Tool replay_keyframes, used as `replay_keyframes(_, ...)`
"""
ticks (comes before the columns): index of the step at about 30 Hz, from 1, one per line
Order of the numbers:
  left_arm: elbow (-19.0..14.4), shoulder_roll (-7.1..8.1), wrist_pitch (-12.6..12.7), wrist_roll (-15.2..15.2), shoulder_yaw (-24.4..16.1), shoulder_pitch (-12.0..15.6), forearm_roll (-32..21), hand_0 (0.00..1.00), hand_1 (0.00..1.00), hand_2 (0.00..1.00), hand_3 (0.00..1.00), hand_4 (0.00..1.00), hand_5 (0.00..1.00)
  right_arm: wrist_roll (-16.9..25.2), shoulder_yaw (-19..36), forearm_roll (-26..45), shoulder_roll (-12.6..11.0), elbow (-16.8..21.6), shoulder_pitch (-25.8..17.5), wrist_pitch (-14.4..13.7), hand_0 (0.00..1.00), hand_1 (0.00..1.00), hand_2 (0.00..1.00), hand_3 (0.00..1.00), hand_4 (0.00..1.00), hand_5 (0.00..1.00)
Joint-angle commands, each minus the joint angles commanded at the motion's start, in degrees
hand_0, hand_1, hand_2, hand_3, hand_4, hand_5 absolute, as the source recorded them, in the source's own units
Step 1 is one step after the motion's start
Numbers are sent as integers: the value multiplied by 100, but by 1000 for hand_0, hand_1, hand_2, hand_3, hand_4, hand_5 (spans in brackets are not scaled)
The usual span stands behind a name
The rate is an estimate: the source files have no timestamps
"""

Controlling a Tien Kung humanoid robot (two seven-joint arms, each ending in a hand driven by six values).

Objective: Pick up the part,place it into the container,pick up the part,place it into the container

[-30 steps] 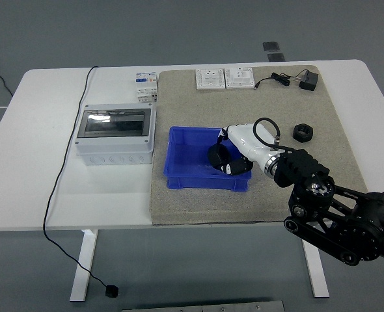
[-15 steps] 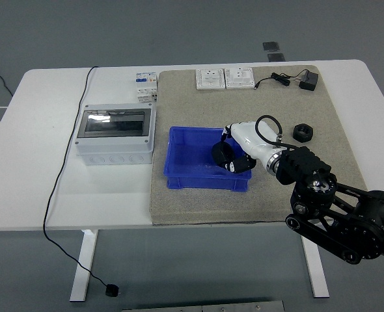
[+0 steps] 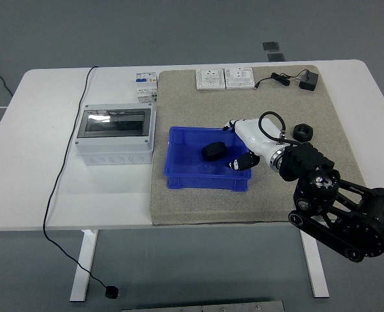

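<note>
- Far left of the frame: bare white table (image 3: 42, 149) crossed by a thin black cable (image 3: 67, 153) running from the top edge down over the near edge
- Left of centre: grey enclosure box (image 3: 114, 135) with a dark clear lid, flat on the table, just beside the left edge of the beige mat (image 3: 322, 110)
- Just above it: small white breaker module (image 3: 146, 85) at the mat's upper left corner
- Centre: blue container (image 3: 179, 170) on the mat, a black ring-shaped part (image 3: 213, 152) lying loose inside, near the middle
- Top centre: two white wall sockets (image 3: 224, 78) side by side on the mat
- Right of centre: white right hand (image 3: 244, 146) hovering at the container's right rim, fingers relaxed and gripping nothing, dark fingertips (image 3: 241, 162) pointing left over the rim
- Upper right: black adapter (image 3: 308, 81) with its cord on the mat
- Right: second black part (image 3: 302, 132), hexagonal, on the mat beside the wrist
- Lower right: black right arm (image 3: 338, 211) entering from the corner
</note>
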Motion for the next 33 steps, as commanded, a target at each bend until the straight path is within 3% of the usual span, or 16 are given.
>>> replay_keyframes(8, 0, -14, 10, -1, 5, 1, -20, 732, 666, 750, 606, 677, 491, 49, 871, 7, -198, 53, -125, -344, 252, 304, 761, 778, 880, 263)
replay_keyframes(15, 0, -16, 10, -1, 8, -15, -14, 732, 666, 749, 604, 675, 490, -74, 1570, -37, -369, -714, -68, -228, 252, 303, 761, 772, 900, 276)
replay_keyframes(33, 0, 10, 2, -15, 37, -56, -1, 732, 666, 750, 602, 672, 487, -32, 1067, 591, 24, -2856, 582, -108, 251, 300, 755, 766, 910, 292)
